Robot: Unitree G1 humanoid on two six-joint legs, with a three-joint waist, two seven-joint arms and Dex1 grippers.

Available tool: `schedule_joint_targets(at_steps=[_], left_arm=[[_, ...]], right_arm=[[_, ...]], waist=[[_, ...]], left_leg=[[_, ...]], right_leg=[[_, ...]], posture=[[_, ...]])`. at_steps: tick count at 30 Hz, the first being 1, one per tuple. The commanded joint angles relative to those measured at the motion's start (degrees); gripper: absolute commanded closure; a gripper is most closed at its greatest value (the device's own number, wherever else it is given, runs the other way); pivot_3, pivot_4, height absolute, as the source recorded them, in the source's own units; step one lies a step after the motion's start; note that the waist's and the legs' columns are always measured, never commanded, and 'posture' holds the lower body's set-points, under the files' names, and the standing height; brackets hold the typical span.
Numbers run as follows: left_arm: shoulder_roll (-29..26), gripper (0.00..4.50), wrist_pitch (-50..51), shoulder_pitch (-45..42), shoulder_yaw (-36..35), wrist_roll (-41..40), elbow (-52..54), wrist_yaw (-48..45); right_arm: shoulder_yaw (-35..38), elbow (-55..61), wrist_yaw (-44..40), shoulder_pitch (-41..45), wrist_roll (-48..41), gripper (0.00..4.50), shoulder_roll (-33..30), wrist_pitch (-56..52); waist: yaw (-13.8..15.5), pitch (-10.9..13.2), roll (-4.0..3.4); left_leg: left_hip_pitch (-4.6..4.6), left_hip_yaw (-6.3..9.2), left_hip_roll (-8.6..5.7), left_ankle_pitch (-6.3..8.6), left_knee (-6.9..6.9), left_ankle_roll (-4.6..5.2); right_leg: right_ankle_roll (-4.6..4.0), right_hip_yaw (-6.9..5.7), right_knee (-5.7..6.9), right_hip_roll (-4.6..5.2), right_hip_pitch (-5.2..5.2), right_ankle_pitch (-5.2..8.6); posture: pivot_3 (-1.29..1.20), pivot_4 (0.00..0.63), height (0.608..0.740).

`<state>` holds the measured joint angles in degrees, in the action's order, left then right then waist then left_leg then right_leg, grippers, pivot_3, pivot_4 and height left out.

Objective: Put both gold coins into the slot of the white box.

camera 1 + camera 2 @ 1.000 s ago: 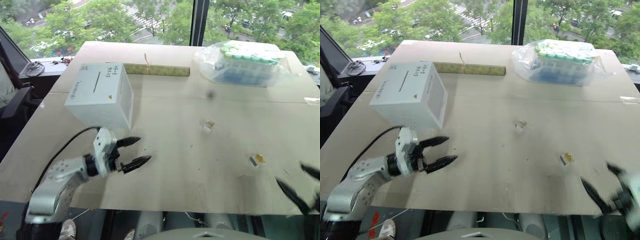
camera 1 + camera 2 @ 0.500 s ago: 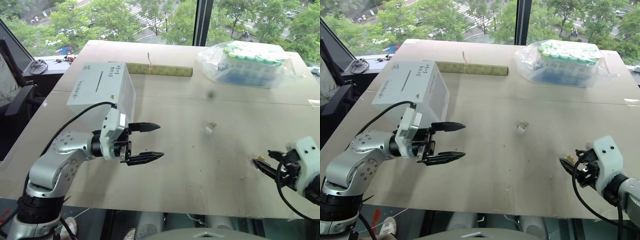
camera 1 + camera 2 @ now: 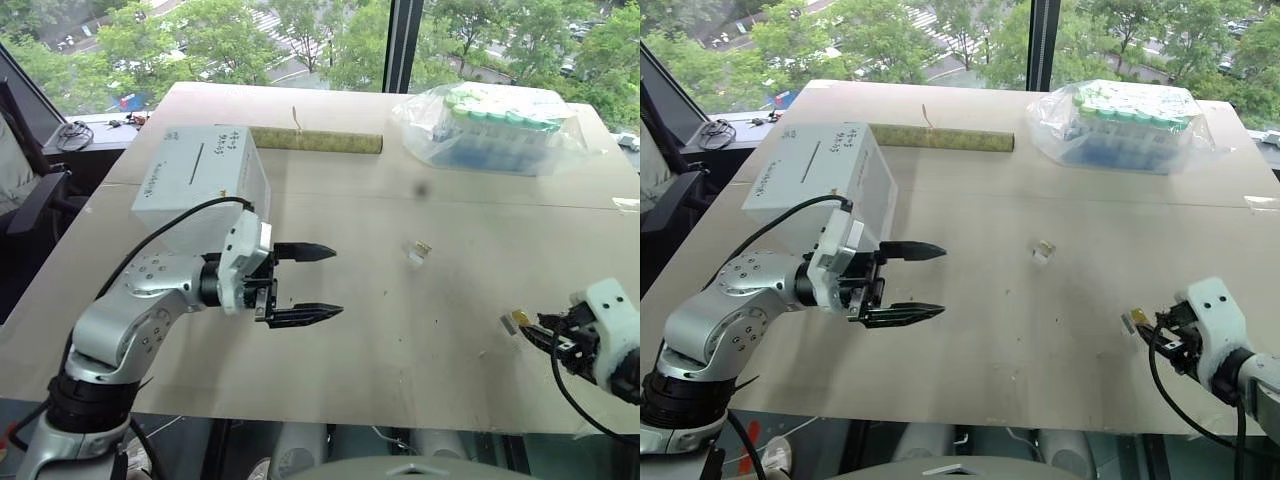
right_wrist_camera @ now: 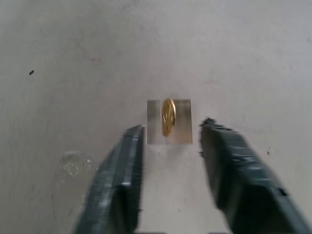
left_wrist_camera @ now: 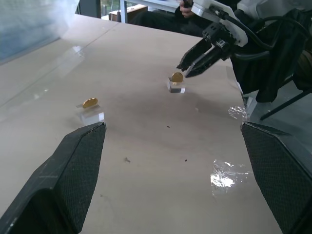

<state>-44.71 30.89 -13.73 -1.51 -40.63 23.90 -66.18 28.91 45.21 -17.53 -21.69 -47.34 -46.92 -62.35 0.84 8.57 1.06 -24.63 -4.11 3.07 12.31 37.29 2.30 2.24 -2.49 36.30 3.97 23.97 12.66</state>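
Two gold coins (image 5: 177, 77) stand on small clear blocks (image 4: 169, 122) on the table (image 3: 400, 350), well apart from the white box (image 3: 200, 195). Your right gripper (image 4: 170, 146) is partly spread, straddling one coin without touching it; centre it before pinching. Your left gripper (image 3: 318, 282) is spread wide, empty. The slot (image 3: 197, 162) holds nothing visible.

two gold coins (image 5: 89, 103) (image 5: 177, 77), one white box (image 3: 200, 185), one bag of tubes (image 3: 495, 125)
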Motion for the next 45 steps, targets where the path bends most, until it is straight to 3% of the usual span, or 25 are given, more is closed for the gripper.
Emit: schedule_joint_targets(at_steps=[1, 8, 11, 13, 27, 31, 45], left_arm=[[0.16, 0.00, -1.08, -1.24, 0.12, 0.55, 0.11, -0.23], [0.50, 0.00, -1.24, -1.24, 0.32, 0.70, 0.45, -0.54], [0.42, 0.00, -1.35, -0.82, 0.19, 0.72, 0.72, -0.87], [0.37, 0.00, -1.47, -0.67, 0.12, 0.80, 0.68, -1.08], [0.21, 0.00, -2.53, 0.29, -0.34, 1.28, 0.32, -1.44], [0.13, 0.00, -2.85, 0.64, -0.53, 1.40, 0.23, -1.43], [0.61, 0.00, -4.33, 1.69, -0.24, 2.28, -0.31, -1.52]], right_arm=[[-0.32, 1.32, 0.33, 1.21, 0.54, 2.64, -0.17, -0.58], [-0.40, 1.25, -0.11, 0.71, 1.66, 2.64, 0.20, -0.82], [-0.70, 0.18, -1.30, 0.08, 3.06, 3.50, 0.33, 0.52], [-1.04, -0.12, -2.01, -0.19, 3.90, 4.44, 0.46, 1.18], [-3.95, -3.06, -6.79, -1.10, 10.02, 4.44, 1.16, 6.17], [-3.87, -2.97, -6.93, -0.98, 11.18, 3.19, 1.55, 6.64], [-2.68, -3.36, -7.68, 2.12, 10.86, 3.19, 2.23, 5.09]], waist=[[0.00, 0.00, 0.00], [0.05, 0.00, 0.00], [0.04, 0.00, 0.00], [0.03, 0.00, 0.00], [0.02, 0.00, 0.00], [0.03, 0.00, 0.00], [0.02, 0.00, 0.00]], left_leg=[[0.00, 0.01, 0.00, 0.00, 0.00, 0.00], [-0.01, 0.00, 0.00, 0.00, 0.01, 0.00], [0.00, 0.01, 0.00, 0.00, 0.01, 0.00], [0.00, 0.00, 0.00, 0.00, 0.01, 0.00], [0.01, 0.00, 0.00, 0.00, 0.02, 0.00], [0.01, 0.00, 0.00, 0.00, 0.02, 0.00], [0.02, 0.00, 0.00, 0.00, 0.03, 0.00]], right_leg=[[0.00, 0.00, 0.00, 0.00, 0.00, 0.00], [0.00, 0.00, 0.01, 0.00, 0.00, 0.00], [0.00, 0.00, 0.02, 0.00, 0.00, 0.00], [0.00, 0.00, 0.02, 0.00, 0.00, 0.00], [0.00, 0.01, 0.04, 0.00, 0.00, 0.00], [0.00, 0.01, 0.05, 0.00, 0.00, 0.00], [0.00, 0.01, 0.08, 0.00, 0.00, 0.00]], posture=[[0.00, 0.150, 0.740], [0.00, 0.150, 0.740], [0.00, 0.150, 0.740], [0.00, 0.150, 0.740], [0.00, 0.150, 0.740], [0.00, 0.150, 0.740], [0.00, 0.150, 0.740]])
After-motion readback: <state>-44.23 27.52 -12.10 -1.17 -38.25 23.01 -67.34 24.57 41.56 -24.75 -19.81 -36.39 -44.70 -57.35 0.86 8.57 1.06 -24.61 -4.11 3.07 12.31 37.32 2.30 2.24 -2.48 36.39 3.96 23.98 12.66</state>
